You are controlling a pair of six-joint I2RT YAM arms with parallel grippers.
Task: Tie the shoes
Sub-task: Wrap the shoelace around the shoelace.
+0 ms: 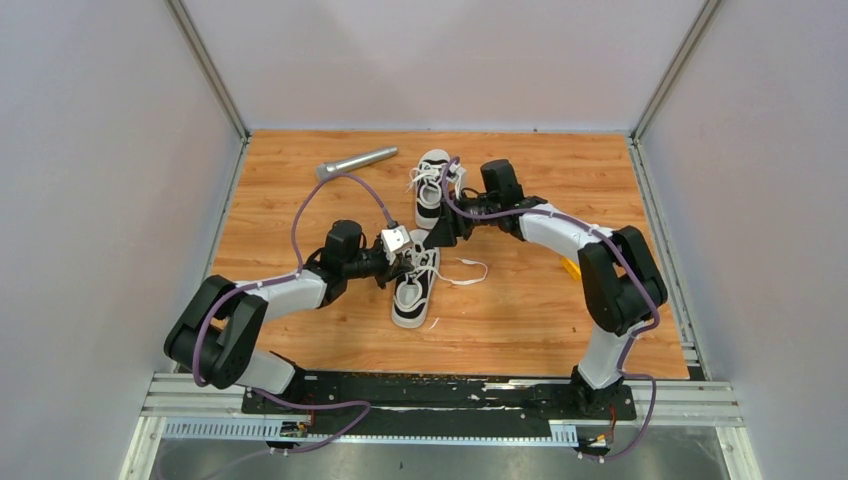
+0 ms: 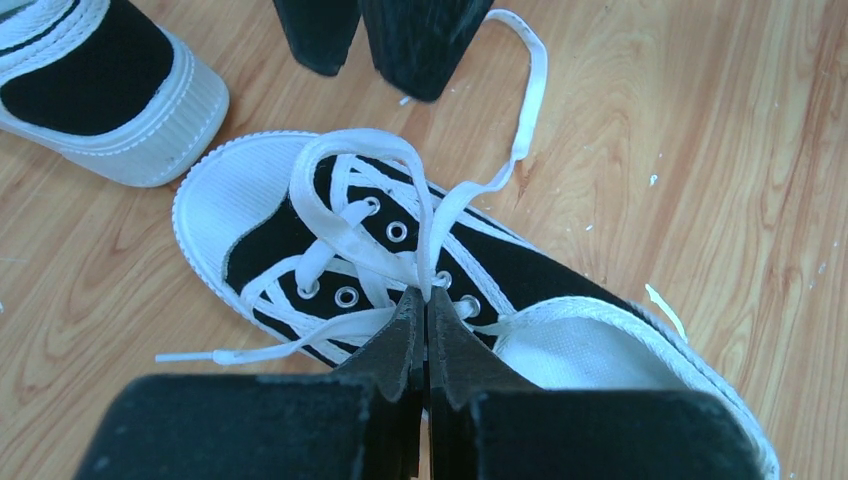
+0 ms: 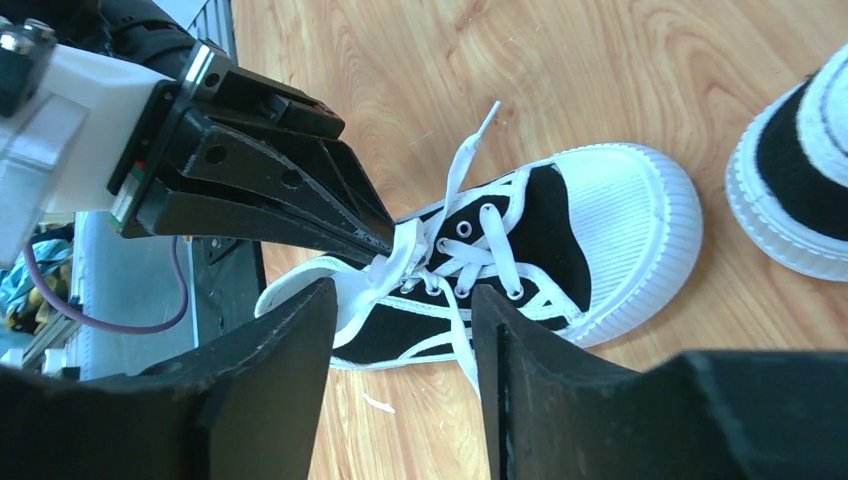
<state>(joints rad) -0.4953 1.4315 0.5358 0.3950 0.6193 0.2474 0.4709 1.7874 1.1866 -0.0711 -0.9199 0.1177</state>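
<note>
Beyond the near shoe [image 1: 411, 292] and to its left, well apart from it, a silver metal cylinder [image 1: 356, 163] lies on the wooden table [image 1: 540, 320]. The left gripper [image 2: 427, 300] reaches the near shoe from its left side. Its jaws are pressed together on a white lace [image 2: 427, 240] just over the eyelets at the middle of the tongue, and from that pinch the lace runs forward as a loop toward the toe cap and back. The near shoe rests on its sole with its long axis running from the arm bases toward the far wall, tilted a little to the right. Its white toe cap is at the far end and the open heel at the near end. Just beyond its toe, close but apart, stands the far shoe [image 1: 433, 186] on nearly the same line, its black heel facing the near shoe's toe, its own toe cap pointing to the far wall, its laces loose on top. The right gripper [image 3: 403, 298] hangs by the near shoe's toe end, reaching in from the right, with its jaws moderately apart and gripping nothing. A free lace end [image 1: 466, 270] trails on the wood to the right of the near shoe. Farther right of it, a small yellow thing [image 1: 570, 268] shows beside the right arm, too hidden to name
</note>
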